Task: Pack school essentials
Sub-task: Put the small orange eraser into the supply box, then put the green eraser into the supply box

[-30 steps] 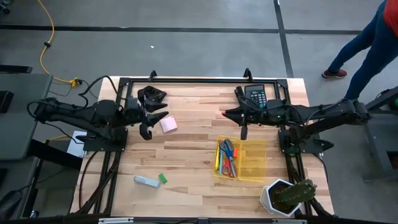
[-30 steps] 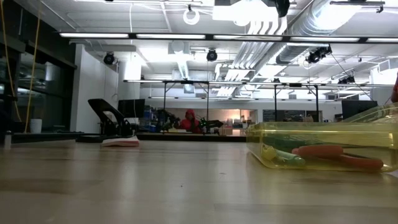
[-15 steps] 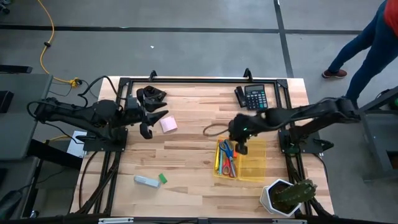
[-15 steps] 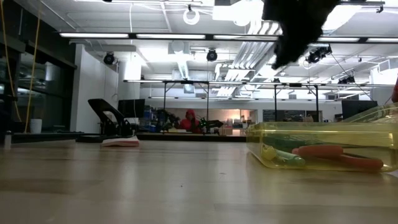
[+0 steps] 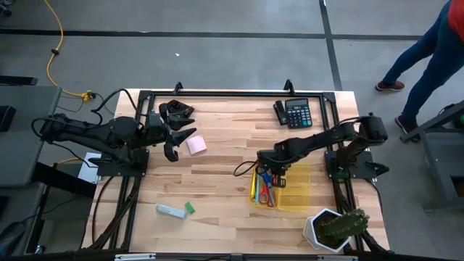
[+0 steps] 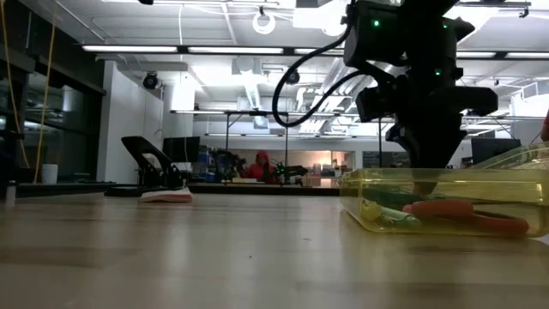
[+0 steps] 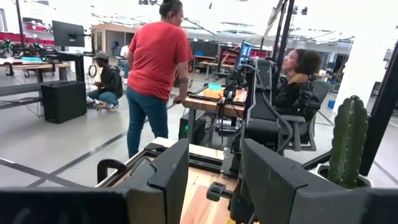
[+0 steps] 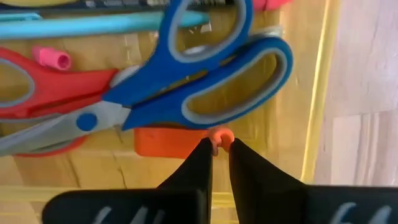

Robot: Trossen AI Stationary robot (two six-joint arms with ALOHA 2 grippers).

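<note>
Right end effector [image 8: 216, 147] down inside yellow bin [image 5: 297, 190], fingers pinched on small orange-tipped item [image 8: 219, 135], identity unclear; orange block [image 8: 168, 142] beneath. Blue-handled scissors [image 8: 205, 74], red-handled scissors [image 8: 43, 87], teal pen [image 8: 93, 25] already in bin. Left end effector [image 5: 176, 140] unclenched, idle beside pink sticky-note pad [image 5: 196, 145]. Green eraser [image 5: 189, 208] unpacked on counter [image 5: 217, 181]. Risk: release over scissor handles, item bounces out; fingers snag handles on retreat, dragging bin.

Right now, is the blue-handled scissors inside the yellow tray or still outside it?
Inside. The blue-handled scissors lie in the yellow tray beside the red-handled scissors.
</note>
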